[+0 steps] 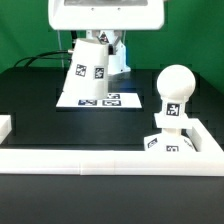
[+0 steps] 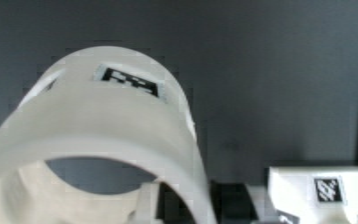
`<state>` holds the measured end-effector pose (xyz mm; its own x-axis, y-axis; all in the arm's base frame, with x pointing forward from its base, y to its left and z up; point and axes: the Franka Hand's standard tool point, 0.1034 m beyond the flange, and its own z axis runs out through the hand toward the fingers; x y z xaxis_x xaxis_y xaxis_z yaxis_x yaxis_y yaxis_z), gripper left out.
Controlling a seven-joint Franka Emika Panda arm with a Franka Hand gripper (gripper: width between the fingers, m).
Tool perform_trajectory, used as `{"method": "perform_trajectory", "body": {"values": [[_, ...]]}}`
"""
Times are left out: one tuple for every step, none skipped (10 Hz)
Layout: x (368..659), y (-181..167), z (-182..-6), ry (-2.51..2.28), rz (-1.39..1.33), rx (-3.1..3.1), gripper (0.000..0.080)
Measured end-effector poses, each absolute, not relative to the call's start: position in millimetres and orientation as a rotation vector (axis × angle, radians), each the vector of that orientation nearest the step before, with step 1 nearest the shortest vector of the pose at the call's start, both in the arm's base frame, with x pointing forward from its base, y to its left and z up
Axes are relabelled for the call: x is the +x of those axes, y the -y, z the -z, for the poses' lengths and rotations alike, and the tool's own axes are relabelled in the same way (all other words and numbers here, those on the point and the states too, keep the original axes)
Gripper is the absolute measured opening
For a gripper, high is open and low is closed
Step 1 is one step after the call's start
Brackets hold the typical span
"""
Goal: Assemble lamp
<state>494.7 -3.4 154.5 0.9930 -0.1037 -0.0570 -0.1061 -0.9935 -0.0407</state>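
The white cone shade [image 1: 88,68] is tilted over the marker board [image 1: 108,101] at the back of the table. My gripper [image 1: 100,45] is at the shade's upper end, one finger inside it and the other in view at its right, and is shut on its wall. In the wrist view the shade [image 2: 105,120] fills much of the picture's left half, with a dark finger [image 2: 247,195] against its rim. The ball-like bulb [image 1: 175,88] stands upright on the square base [image 1: 168,141] at the exterior view's right, well apart from the shade.
A low white wall [image 1: 80,158] runs along the table's front and up the exterior view's right side, next to the base. A white tagged piece [image 2: 327,188] shows beside the shade in the wrist view; I cannot tell which part it is.
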Motion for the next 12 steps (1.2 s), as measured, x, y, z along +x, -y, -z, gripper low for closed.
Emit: {"method": "perform_trajectory", "body": {"values": [[505.0, 0.1, -160.8, -0.193, -0.07, -3.086, 0.0045], [509.1, -0.6, -162.9, -0.203, -0.07, -3.086, 0.0045], [508.3, -0.4, -161.5, -0.201, -0.073, -3.087, 0.0045], [508.0, -0.3, -161.0, -0.201, -0.074, -3.087, 0.0045], [507.9, -0.3, -160.6, -0.201, -0.076, -3.087, 0.0045], [507.7, -0.2, -160.2, -0.201, -0.077, -3.087, 0.0045], [507.6, -0.2, -159.9, -0.201, -0.078, -3.088, 0.0045], [508.2, -3.7, -161.1, -0.214, -0.082, -3.086, 0.0045], [511.8, -14.9, -166.1, -0.211, -0.082, -3.083, 0.0045], [518.2, -26.6, -173.0, -0.216, -0.076, -3.074, 0.0045], [524.0, -35.6, -179.0, -0.217, -0.065, -3.069, 0.0045], [529.4, -44.4, -185.8, -0.205, -0.06, -3.064, 0.0045]]}}
